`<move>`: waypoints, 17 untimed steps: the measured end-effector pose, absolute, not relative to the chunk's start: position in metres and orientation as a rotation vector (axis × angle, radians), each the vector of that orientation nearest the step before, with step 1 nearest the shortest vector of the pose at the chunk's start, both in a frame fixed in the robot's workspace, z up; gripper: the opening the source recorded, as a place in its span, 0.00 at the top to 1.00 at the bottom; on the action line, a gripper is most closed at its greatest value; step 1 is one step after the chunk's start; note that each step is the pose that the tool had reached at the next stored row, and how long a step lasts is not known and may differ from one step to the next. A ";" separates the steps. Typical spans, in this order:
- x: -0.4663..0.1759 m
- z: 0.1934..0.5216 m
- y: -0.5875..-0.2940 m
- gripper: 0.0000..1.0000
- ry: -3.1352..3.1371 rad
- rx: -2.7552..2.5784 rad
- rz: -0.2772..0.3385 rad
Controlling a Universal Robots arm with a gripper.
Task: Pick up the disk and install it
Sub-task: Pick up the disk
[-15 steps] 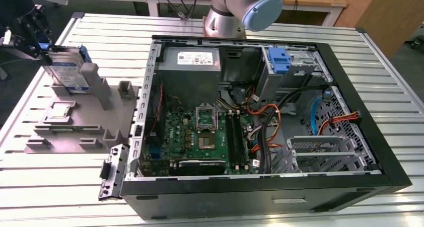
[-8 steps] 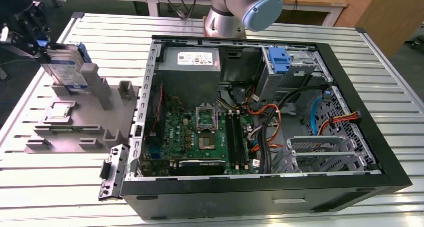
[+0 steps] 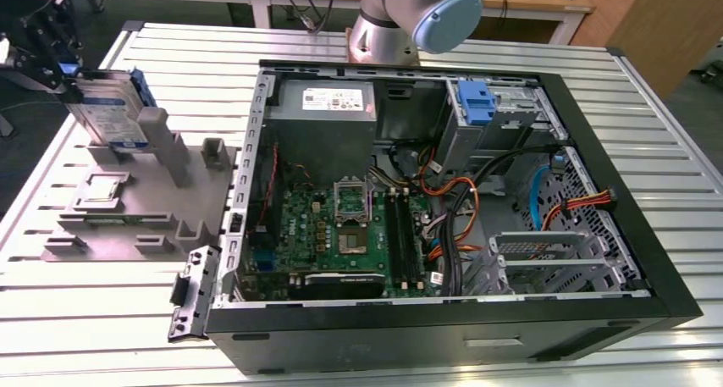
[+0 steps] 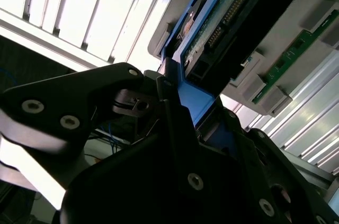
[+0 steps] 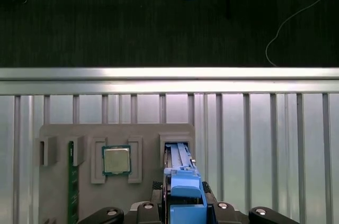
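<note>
**Now: disk gripped on end at the parts fixture, computer case well apart**

Close in, the gripper (image 4: 170, 90) is closed on the disk (image 4: 233, 23). In the second wrist view its black fingers (image 4: 114, 89) pinch the edge of the blue carrier, and the drive's circuit-board face and connector row run away from them. The disk thus lies straight out from the gripper, its long axis in line with the fingers.

In the first wrist view the disk points down at a slot in the grey parts fixture (image 5: 143, 131). Whether its lower end is clear of that slot I cannot tell. Beside the slot a processor chip (image 5: 116, 160) lies in its pocket, and a green memory stick (image 5: 71, 181) stands on edge further along.

At the upper left of the exterior view the disk stands on end below the gripper, over the fixture on the slatted tabletop (image 3: 102, 336). Well apart, toward the exterior view's right, the open computer case (image 3: 452, 340) lies on its side. Its drive cage (image 3: 514, 107), with a narrow blue latch piece (image 3: 479, 102), sits at the far end beside the power supply (image 3: 328, 102).
</note>
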State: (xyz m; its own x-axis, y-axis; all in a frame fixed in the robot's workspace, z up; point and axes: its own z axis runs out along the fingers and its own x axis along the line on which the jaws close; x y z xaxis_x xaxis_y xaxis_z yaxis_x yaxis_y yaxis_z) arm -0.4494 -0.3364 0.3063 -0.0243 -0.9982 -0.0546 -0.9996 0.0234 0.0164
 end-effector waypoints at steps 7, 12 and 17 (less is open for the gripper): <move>-0.449 0.311 -0.336 0.64 2.228 -2.176 0.076; -0.449 0.313 -0.336 0.64 2.228 -2.176 0.075; -0.449 0.314 -0.336 0.64 2.229 -2.176 0.074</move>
